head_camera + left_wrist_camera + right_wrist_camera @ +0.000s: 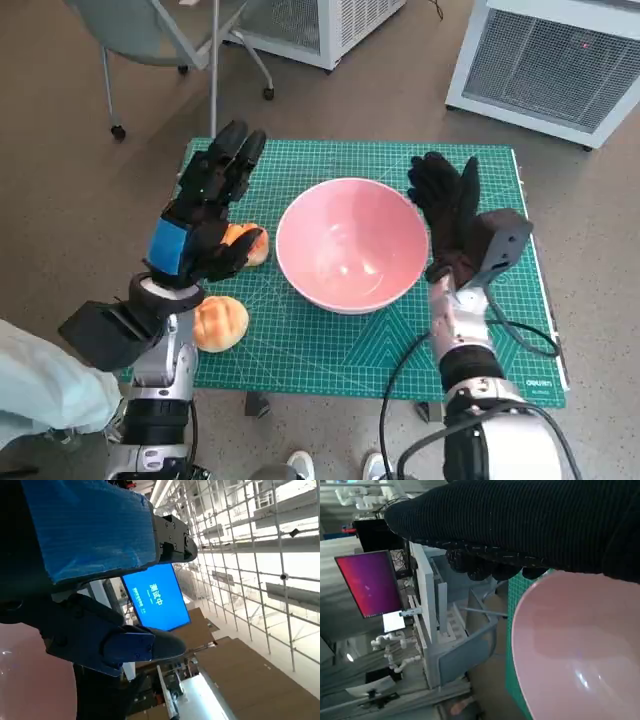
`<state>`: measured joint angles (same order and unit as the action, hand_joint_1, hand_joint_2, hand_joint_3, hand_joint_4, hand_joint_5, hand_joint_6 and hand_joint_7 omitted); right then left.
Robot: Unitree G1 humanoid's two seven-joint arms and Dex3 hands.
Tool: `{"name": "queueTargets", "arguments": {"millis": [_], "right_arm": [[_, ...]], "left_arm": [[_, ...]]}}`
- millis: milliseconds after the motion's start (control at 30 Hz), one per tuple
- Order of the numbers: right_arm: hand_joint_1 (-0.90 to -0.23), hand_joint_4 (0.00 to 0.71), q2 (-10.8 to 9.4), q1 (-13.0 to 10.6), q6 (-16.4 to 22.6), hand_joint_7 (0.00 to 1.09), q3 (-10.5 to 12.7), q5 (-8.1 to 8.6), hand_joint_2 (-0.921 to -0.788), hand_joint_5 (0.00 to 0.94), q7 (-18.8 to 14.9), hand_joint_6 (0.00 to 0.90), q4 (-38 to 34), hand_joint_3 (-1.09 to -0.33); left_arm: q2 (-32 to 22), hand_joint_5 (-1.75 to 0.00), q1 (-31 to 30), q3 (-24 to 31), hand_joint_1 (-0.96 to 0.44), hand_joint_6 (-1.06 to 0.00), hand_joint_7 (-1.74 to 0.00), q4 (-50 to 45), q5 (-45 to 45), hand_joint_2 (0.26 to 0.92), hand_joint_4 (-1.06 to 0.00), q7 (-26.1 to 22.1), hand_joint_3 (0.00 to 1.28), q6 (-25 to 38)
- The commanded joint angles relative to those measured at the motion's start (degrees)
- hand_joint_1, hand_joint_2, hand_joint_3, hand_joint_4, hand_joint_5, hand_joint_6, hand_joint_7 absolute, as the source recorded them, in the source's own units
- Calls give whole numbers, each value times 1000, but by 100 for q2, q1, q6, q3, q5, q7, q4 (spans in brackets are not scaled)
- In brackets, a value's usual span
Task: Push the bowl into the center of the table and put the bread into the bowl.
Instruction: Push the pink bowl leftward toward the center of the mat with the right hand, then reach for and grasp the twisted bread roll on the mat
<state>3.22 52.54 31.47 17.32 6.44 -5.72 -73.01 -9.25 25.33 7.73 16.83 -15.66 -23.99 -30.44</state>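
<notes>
green mat (330, 340), pink bowl (350, 245), two buns (221, 322)

The bowl (352, 243) is plain pale pink, glossy inside. Two buns (221, 322) are golden orange with paler tops. The mat (340, 345) on the tabletop is green with a fine pale grid. The left hand (208, 215) is black with blue tape; the right hand (447, 210) wears black knit. The floor (70, 180) is brown.

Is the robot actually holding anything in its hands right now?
No. The left hand hovers open above a bread roll; the right hand stands open beside the pink bowl.
</notes>
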Motion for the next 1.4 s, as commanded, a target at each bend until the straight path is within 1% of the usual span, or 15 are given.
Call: {"name": "queueTargets", "arguments": {"millis": [33,167,300,433,533,567,667,733,833,867,1067,1167,1200,1267,1400], "right_arm": [[-618,312,143,-142,375,354,-103,-25,-921,0,-317,247,294,-805],[-655,288,178,-351,874,339,-193,54,-921,0,-681,214,783,-788],[-670,272,155,-642,1192,335,-282,244,-921,0,-1134,194,1489,-776],[-677,255,141,-963,1219,335,-410,411,-921,0,-1406,176,2299,-772],[-686,242,195,-1272,1120,339,-546,469,-921,0,-1523,163,3059,-771],[-690,235,211,-1346,1078,367,-581,476,-921,0,-1538,143,3246,-771],[-698,228,287,-1576,906,400,-673,489,-921,1,-1552,120,3856,-771],[-705,225,342,-1717,775,453,-726,499,-921,1,-1544,91,4230,-770],[-705,224,398,-1865,614,501,-781,502,-921,1,-1521,68,4621,-769],[-705,223,418,-1915,597,518,-802,465,-921,0,-1496,59,4745,-769],[-715,223,489,-2088,525,557,-874,318,-921,0,-1367,47,5133,-767],[-718,223,512,-2135,510,564,-900,290,-921,0,-1316,44,5234,-766],[-719,223,515,-2144,505,566,-906,290,-921,0,-1305,43,5251,-765],[-721,223,518,-2164,492,570,-920,291,-921,1,-1288,41,5291,-763],[-722,222,516,-2200,424,574,-958,298,-921,0,-1267,35,5377,-759]], "left_arm": [[33,0,56,-32,-624,-201,-170,5,51,921,-184,35,364,-26],[52,0,120,-67,-622,-204,-165,0,28,921,-183,25,365,42],[96,0,204,-104,-620,-211,-164,30,-11,921,-182,-1,367,88],[164,0,285,-148,-621,-216,-163,56,-72,921,-181,-50,368,126],[254,0,357,-221,-621,-219,-162,35,-105,921,-181,-91,363,162],[276,-1,375,-240,-619,-220,-162,24,-108,921,-183,-99,361,173],[339,-3,441,-309,-617,-220,-161,-11,-111,921,-186,-146,358,196],[364,-3,492,-347,-616,-220,-161,-26,-111,921,-187,-187,357,199],[376,-2,571,-376,-613,-219,-162,1,-123,921,-186,-262,359,187],[378,-2,607,-389,-611,-218,-163,12,-138,921,-186,-304,360,191],[384,0,755,-425,-606,-214,-172,97,-134,921,-182,-454,365,181],[399,0,821,-442,-605,-212,-177,133,-123,921,-181,-498,367,171],[404,0,839,-444,-603,-201,-197,144,-125,921,-180,-511,368,168],[412,0,863,-443,-602,-114,-364,160,-140,921,-180,-535,369,166],[414,0,885,-431,-591,-50,-483,163,-159,921,-178,-580,371,149]]}}
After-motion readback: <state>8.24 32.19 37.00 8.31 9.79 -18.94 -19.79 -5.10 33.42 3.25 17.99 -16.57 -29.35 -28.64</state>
